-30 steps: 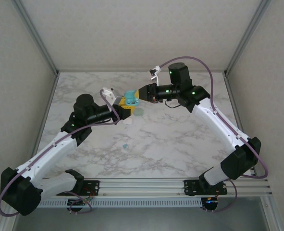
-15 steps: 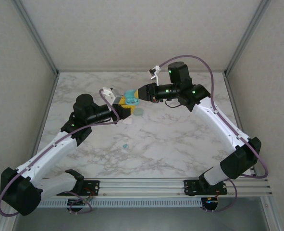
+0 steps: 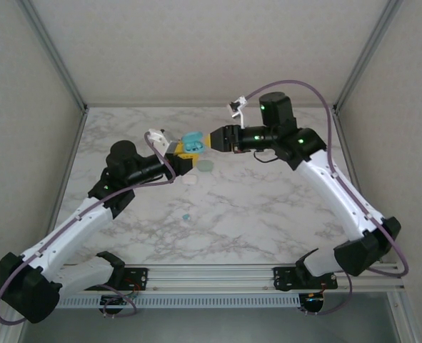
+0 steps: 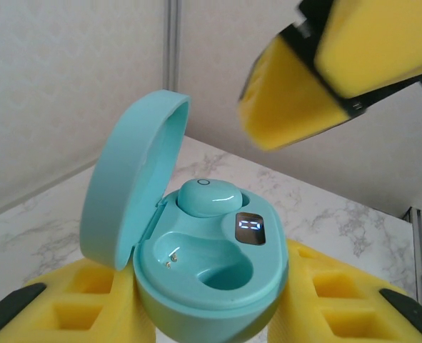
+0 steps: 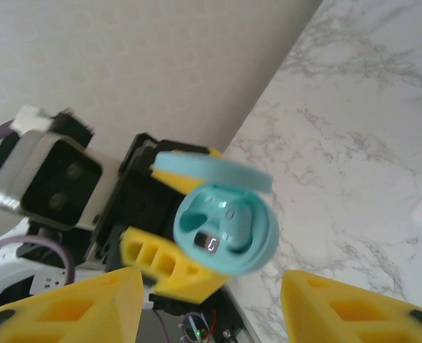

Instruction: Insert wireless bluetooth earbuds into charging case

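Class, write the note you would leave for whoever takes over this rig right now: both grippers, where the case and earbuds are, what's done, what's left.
Left gripper: shut on the open teal case, held above the table.
Right gripper: open, empty, close beside the case.
Done: lid up; one teal earbud sits in its socket.
Left: the other socket is empty. A loose teal piece, probably an earbud, lies on the table nearer the bases; likely the next pick. A pale green item and a white item lie near the case, too small to identify.
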`<state>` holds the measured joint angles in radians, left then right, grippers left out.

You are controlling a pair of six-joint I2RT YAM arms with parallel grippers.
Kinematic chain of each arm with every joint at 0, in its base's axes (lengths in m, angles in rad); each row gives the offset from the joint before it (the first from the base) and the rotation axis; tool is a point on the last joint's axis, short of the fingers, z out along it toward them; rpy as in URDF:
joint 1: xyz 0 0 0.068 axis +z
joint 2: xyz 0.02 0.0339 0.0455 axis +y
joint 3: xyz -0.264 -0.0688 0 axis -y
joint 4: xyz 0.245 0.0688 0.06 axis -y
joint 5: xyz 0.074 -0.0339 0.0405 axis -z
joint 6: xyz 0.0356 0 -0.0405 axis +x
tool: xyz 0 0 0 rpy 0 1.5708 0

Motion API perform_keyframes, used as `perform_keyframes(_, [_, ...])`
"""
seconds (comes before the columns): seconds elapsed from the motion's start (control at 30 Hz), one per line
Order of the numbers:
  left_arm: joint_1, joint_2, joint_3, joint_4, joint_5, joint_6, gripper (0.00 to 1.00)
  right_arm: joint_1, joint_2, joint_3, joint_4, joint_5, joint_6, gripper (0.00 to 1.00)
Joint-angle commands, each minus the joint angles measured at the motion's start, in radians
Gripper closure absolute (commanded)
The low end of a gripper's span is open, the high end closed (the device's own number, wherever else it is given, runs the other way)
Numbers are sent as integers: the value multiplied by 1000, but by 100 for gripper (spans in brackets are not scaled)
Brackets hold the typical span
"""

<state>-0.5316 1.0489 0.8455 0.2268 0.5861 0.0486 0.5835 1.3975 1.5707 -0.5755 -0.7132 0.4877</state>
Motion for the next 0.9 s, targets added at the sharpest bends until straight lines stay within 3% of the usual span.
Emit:
perform_keyframes(0.0, [11, -33, -11, 30, -25, -37, 70, -10, -53, -16, -66, 67, -64, 45])
perform_keyframes(0.17, [35, -82, -34, 24, -44, -57, 70, -19, -55, -117, -126, 235, -78, 46])
perform_keyframes(0.43, [80, -233, -36, -119, -109, -29, 70, 61, 174, -266, -130, 249, -56, 54])
perform_keyframes(0.63, [82, -346, -19, -224, -145, -8, 70, 183, 427, -153, -168, 259, -135, 56])
perform_keyframes(0.87, [82, -413, 12, -286, -154, 1, 69, 317, 703, 101, -312, 364, -288, 54])
